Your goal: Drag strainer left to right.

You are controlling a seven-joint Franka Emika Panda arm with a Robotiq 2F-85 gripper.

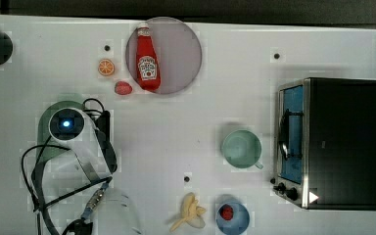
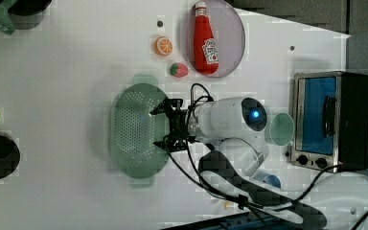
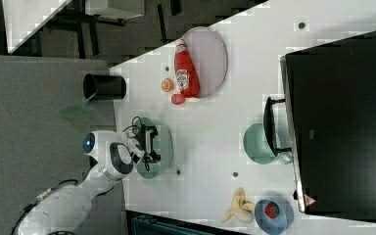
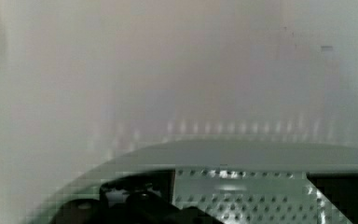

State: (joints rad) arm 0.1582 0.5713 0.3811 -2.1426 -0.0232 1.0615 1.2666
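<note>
Over the white table point(image 2: 67, 72), the robot arm point(image 2: 230, 120) bends down low so that its wrist sits right above the strainer point(image 2: 134, 129). Seen from the left view, the arm reaches across from the left view's right, and the gripper point(image 2: 168, 125) hangs over the strainer's near rim, on the side closest to the arm. Its two black fingers point(image 2: 165, 106) stand far apart, wide open, and they hold nothing. I cannot tell if the fingers touch the strainer or just hover above it. Seen from the top view, the round white top of the arm point(image 1: 67, 125) with its little blue light covers most of the strainer point(image 1: 46, 129), so just a green edge peeks out at the top view's left. The strainer sits flat on the table with its holes facing up. In the right view, the gripper point(image 3: 149, 144) points down into the strainer point(image 3: 162, 147), and black cables loop around the wrist. The wrist view looks along the strainer's pale rim point(image 4: 242, 151) and the rows of tiny holes just below it. A red ketchup bottle point(image 2: 206, 38) lies on a round plate point(image 2: 232, 43), well apart from the strainer. A small green cup point(image 1: 241, 149) stands near the toaster oven point(image 1: 333, 142), far from the arm's hand.
</note>
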